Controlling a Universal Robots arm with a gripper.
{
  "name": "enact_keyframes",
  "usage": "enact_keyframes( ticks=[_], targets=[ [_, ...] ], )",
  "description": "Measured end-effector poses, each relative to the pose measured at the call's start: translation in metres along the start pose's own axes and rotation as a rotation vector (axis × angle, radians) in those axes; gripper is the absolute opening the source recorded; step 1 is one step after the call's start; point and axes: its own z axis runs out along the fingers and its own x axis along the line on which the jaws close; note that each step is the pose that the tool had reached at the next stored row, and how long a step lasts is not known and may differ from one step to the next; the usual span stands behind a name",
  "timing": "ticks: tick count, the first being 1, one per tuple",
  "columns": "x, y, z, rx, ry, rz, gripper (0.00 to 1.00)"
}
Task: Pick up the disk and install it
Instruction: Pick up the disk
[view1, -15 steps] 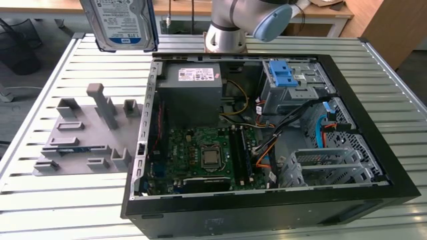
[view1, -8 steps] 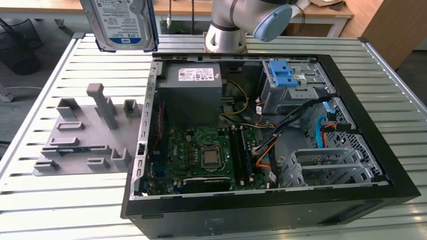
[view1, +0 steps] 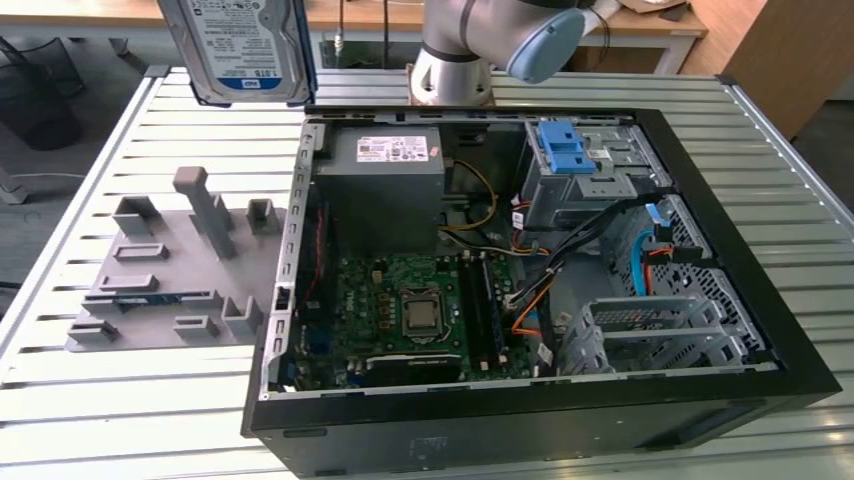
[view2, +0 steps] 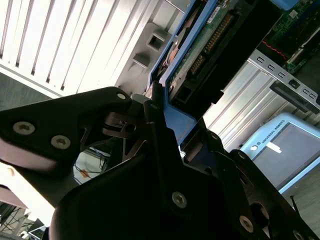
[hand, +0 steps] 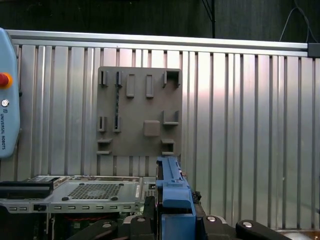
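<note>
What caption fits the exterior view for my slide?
A flat silver hard drive with blue rails hangs above the slatted metal table, near the open black computer case.

The disk (view1: 240, 50) I am clamping is running off the top edge of the exterior view, so its upper end is lying out of sight; my arm (view1: 461, 45) is being cut off there too. In the second wrist view my gripper (view2: 180, 125) is covering the near end of the disk, and the teach pendant (view2: 282, 147) is being cropped by the picture's edge. In the first wrist view the disk is standing edge-on, its blue rail (hand: 169, 175) hiding both faces, and the computer case (hand: 95, 192) is being cut by the edge
</note>
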Motion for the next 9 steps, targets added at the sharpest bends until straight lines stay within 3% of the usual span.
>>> enact_keyframes(
  ticks=[9],
  targets=[
    [0.0003, -0.0002, 0.0, 0.0, 0.0, 0.0, 0.36]
  ],
)
